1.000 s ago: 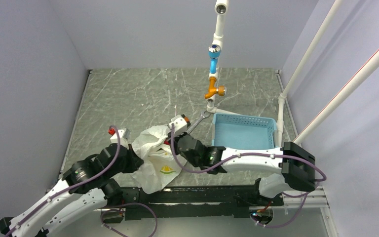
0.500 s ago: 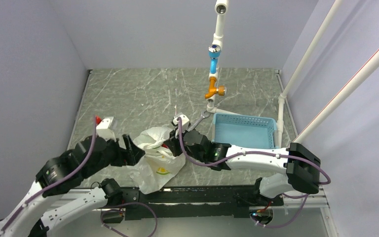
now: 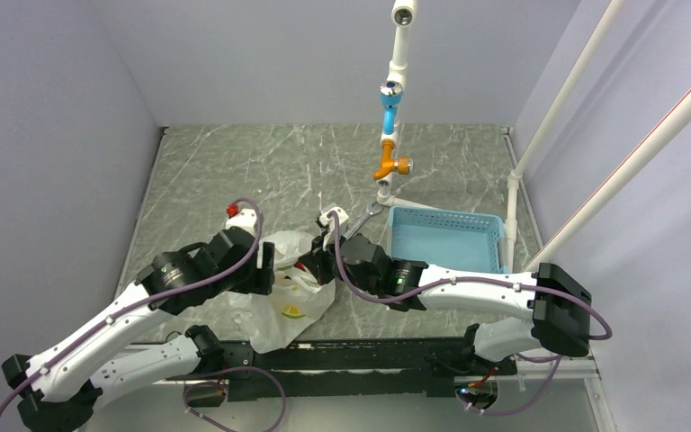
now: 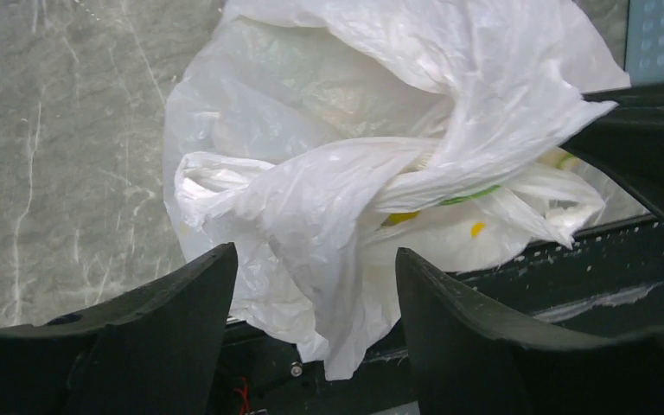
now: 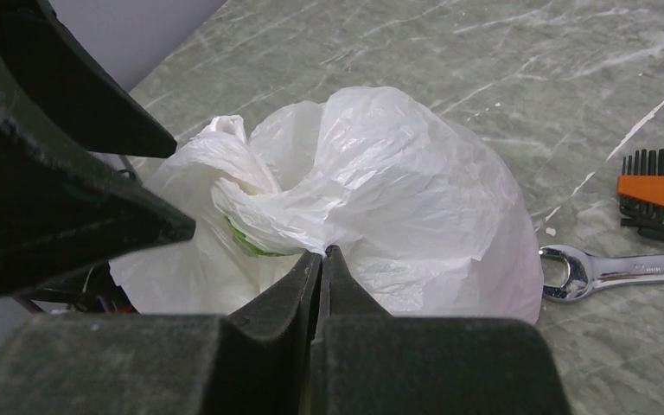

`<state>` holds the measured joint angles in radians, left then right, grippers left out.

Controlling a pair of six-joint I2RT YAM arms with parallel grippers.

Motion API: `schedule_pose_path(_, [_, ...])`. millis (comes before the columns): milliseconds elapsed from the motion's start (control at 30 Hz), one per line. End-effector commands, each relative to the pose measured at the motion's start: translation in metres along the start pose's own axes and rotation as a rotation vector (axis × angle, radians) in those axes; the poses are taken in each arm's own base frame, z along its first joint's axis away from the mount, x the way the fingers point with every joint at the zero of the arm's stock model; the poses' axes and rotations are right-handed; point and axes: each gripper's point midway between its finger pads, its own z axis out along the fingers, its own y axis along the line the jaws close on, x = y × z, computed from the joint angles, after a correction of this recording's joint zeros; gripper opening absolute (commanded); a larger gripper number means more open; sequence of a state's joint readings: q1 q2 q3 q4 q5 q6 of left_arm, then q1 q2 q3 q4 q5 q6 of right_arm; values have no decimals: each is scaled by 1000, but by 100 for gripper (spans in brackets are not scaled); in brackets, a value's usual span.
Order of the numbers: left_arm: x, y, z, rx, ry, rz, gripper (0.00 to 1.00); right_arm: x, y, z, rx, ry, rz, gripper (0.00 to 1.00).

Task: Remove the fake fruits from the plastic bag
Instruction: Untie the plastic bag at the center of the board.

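The plastic bag (image 3: 290, 297) lies crumpled at the table's near edge, white with yellow-green prints. My left gripper (image 4: 316, 290) is open, its two fingers astride a hanging fold of the bag (image 4: 337, 216) without squeezing it. From the top view, the left gripper (image 3: 268, 274) sits at the bag's left side. My right gripper (image 5: 322, 252) is shut, its tips pinching the film of the bag (image 5: 398, 190) on the right side (image 3: 310, 268). The fake fruits are hidden inside the bag.
A light blue basket (image 3: 441, 238) stands to the right of the bag. A silver wrench (image 5: 614, 270) and an orange-holdered hex key set (image 5: 657, 194) lie behind the bag. A white pipe stand with a blue and orange tap (image 3: 387, 166) rises at the back.
My left gripper let go and opened, swung out to the left, then came back to the bag's left side with its jaws open. The right gripper kept its pinch and barely moved.
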<state>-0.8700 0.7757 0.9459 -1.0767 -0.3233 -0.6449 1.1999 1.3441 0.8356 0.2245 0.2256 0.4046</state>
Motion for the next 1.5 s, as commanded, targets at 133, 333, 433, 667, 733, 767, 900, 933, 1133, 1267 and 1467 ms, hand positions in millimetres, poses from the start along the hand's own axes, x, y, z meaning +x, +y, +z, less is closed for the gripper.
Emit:
schedule_pose_path(133, [-11,11,6,-14,-158,-130,36,-15,10,-9,-54,-61,27,0])
schedule_pose_path(333, [-8,35,-8,-68,-222,-223,0,-12,-31,-17,171,-85,112,0])
schedule_pose_path(433, [-8,46,-20,-45,-291,-291,0,-8,-58,-26,278,-111,183,0])
schedule_pose_path(667, [-6,37,-37,154,-391,-406,0,-21,-35,-22,123,-48,27,6])
schedule_pose_path(733, [-3,36,-41,173,-391,-412,0,-30,-14,-24,67,-45,-48,20])
schedule_pose_path(767, [-2,37,-42,176,-387,-404,0,-34,-3,-25,50,-43,-84,26])
schedule_pose_path(900, [-2,35,-47,178,-370,-381,0,-46,31,-32,-27,-56,-215,48])
schedule_pose_path(933, [-2,36,-47,174,-366,-380,0,-47,36,-31,-42,-54,-246,54])
schedule_pose_path(1133, [0,32,-46,160,-323,-331,0,-60,42,-17,-14,-24,-382,74])
schedule_pose_path(1267, [2,25,-42,191,-313,-320,0,-67,41,-4,-7,-33,-346,78])
schedule_pose_path(1467, [3,25,-43,192,-306,-313,0,-62,39,23,35,29,-326,86])
